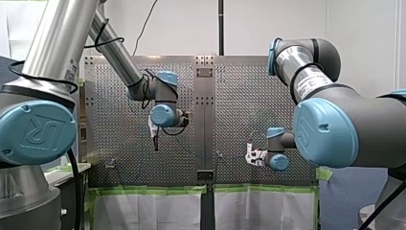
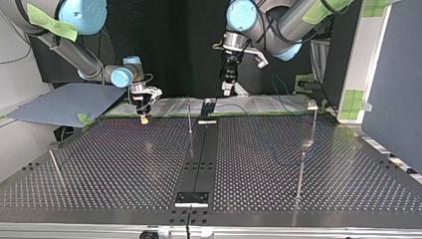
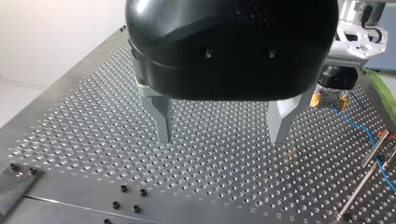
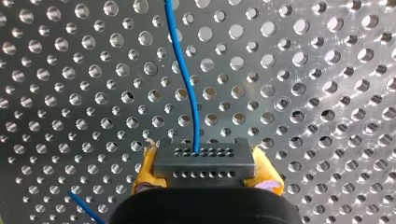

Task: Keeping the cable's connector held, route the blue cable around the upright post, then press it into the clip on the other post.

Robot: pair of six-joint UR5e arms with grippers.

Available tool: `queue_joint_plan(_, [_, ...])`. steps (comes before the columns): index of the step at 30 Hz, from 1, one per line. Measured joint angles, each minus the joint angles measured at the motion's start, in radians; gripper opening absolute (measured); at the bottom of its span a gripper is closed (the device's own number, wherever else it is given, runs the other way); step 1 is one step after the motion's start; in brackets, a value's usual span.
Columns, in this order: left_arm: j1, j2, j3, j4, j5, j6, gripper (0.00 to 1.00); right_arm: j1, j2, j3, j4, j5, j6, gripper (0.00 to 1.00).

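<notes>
My right gripper (image 4: 205, 173) is shut on a dark grey connector (image 4: 203, 161), which sits between its yellow pads (image 4: 145, 171). The blue cable (image 4: 186, 88) leaves the connector's face and runs ahead over the perforated plate. In the top view my right gripper (image 2: 144, 115) hangs low over the table's far left. A thin upright post (image 2: 189, 117) stands to its right, and a post with a clip (image 2: 312, 104) stands further right. My left gripper (image 3: 219, 137) is open and empty above the plate, with its metal fingers (image 3: 161, 119) wide apart. The held connector (image 3: 329, 99) lies beyond it.
Two more thin rods (image 2: 301, 169) (image 2: 54, 167) stand nearer the top view's front. A dark centre rail (image 2: 199, 159) with bolted brackets splits the perforated table (image 2: 124, 164). Green tape lines the far edge. In the front view my left gripper (image 1: 155, 136) hangs left of the rail.
</notes>
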Motion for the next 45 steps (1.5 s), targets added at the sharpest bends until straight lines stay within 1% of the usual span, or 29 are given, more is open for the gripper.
queue_joint_plan(5, [-0.001, 0.053, -0.053, -0.001, 0.003, -0.011, 1.00, -0.001, 0.000, -0.001, 0.000, -0.001, 0.000, 0.00])
queue_joint_plan(12, [-0.004, 0.118, -0.118, -0.010, 0.009, -0.014, 1.00, 0.001, 0.000, -0.001, 0.003, -0.003, -0.003, 0.00])
queue_joint_plan(15, [-0.004, 0.147, -0.147, -0.011, 0.012, -0.015, 1.00, 0.001, 0.000, -0.001, 0.013, -0.003, -0.008, 0.00])
queue_joint_plan(20, [-0.004, 0.196, -0.196, -0.009, 0.018, -0.016, 1.00, 0.002, 0.000, -0.001, 0.028, -0.003, -0.023, 0.00])
queue_joint_plan(25, [-0.004, 0.241, -0.229, -0.010, 0.019, -0.015, 1.00, 0.006, 0.000, -0.001, 0.034, -0.003, -0.027, 0.00])
queue_joint_plan(31, [-0.004, 0.254, -0.236, -0.010, 0.020, -0.014, 1.00, 0.008, 0.000, -0.001, 0.035, -0.003, -0.028, 0.00])
queue_joint_plan(45, [-0.004, 0.255, -0.237, -0.010, 0.020, -0.014, 1.00, 0.008, -0.001, -0.001, 0.036, -0.003, -0.028, 0.00])
